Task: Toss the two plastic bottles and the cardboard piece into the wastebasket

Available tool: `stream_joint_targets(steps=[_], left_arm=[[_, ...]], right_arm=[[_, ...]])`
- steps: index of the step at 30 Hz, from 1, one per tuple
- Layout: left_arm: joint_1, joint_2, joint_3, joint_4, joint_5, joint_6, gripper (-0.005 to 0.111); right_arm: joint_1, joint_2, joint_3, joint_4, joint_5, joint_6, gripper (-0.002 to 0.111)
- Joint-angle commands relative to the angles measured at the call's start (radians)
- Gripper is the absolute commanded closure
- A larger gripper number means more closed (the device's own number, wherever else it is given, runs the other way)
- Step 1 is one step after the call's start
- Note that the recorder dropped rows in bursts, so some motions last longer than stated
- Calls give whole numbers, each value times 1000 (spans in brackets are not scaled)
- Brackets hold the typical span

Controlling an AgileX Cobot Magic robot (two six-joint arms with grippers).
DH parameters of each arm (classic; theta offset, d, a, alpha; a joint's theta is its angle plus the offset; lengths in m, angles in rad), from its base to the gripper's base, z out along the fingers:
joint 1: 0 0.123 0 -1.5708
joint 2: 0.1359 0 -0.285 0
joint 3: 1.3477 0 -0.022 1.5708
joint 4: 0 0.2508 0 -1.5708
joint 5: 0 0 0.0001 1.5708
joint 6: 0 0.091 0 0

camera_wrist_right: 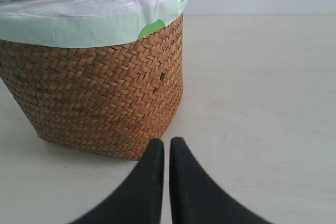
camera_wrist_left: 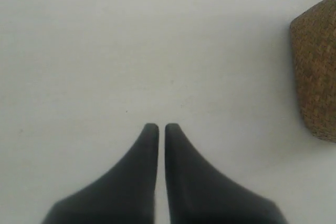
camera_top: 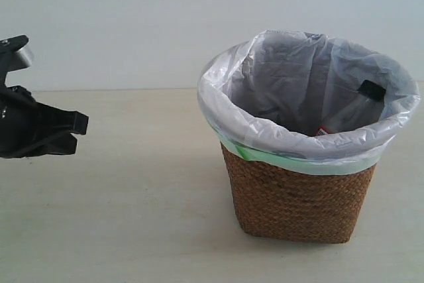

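The wastebasket (camera_top: 298, 197) is brown wicker with a white liner bag and a green band, and stands right of centre on the table. Inside it leans the slim clear bottle, showing its black cap (camera_top: 373, 89) and a bit of red label (camera_top: 320, 130). The green-capped bottle and the cardboard piece are out of view. My left gripper (camera_top: 81, 122) hangs at the far left, shut and empty, above bare table (camera_wrist_left: 161, 126), with the basket's wall (camera_wrist_left: 317, 72) off to one side. My right gripper (camera_wrist_right: 167, 140) is shut and empty, raised beside the basket's wall.
The pale tabletop (camera_top: 132, 217) runs back to a plain light wall (camera_top: 132, 24). The right arm does not show in the exterior view.
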Motion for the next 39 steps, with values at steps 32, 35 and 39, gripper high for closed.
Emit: stream_joint_targets(steps=[32,35,39], left_arm=[[-6,-169,55,-60,-65,-9,103],[-6,-324,94,-60,-168,4,103],[-6,-488,249,-60,-414,41,103]], right_arm=[[-3,-6,0,-6,-3,-1,108],[-3,-6,0,-6,-3,-1,108],[-3,-6,0,-6,-3,-1,108]])
